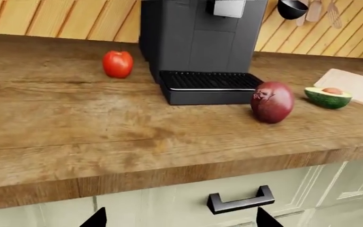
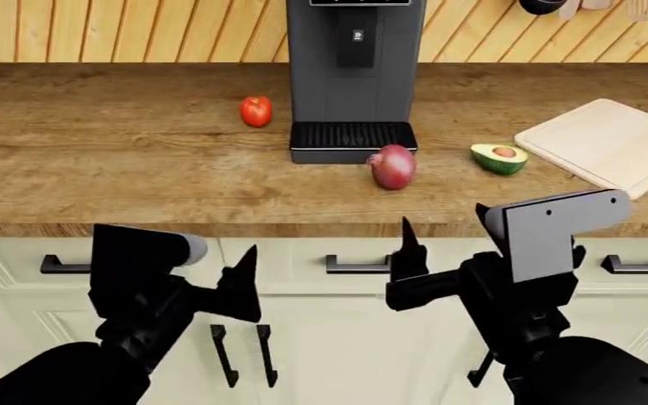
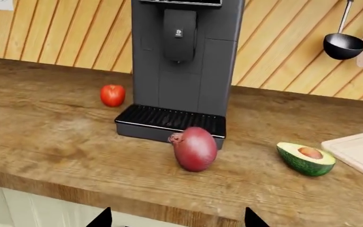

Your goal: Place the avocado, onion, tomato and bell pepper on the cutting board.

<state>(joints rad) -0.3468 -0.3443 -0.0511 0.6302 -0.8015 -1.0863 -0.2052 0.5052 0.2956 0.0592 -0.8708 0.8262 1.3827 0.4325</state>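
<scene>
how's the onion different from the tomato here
The onion is dark purple-red; the tomato is brighter red. The onion looks larger and egg-shaped with a rough pointed tip; the tomato is smaller and rounder. The onion lies just in front of the coffee machine's drip tray; the tomato sits to the machine's left. Both rest on the wooden counter, off the cutting board.

The bell pepper shows in no view. The cutting board [image 2: 614,143], right of the coffee machine [image 2: 353,67], is cut by the picture's edge in all three views; only a corner shows at each wrist. The machine's top is cropped everywhere. Of each tool, the wrist views catch only two dark fingertips [image 1: 96,218] at the frame edge. The utensils [image 3: 344,43] on the wall behind the board are partly cropped.
</scene>
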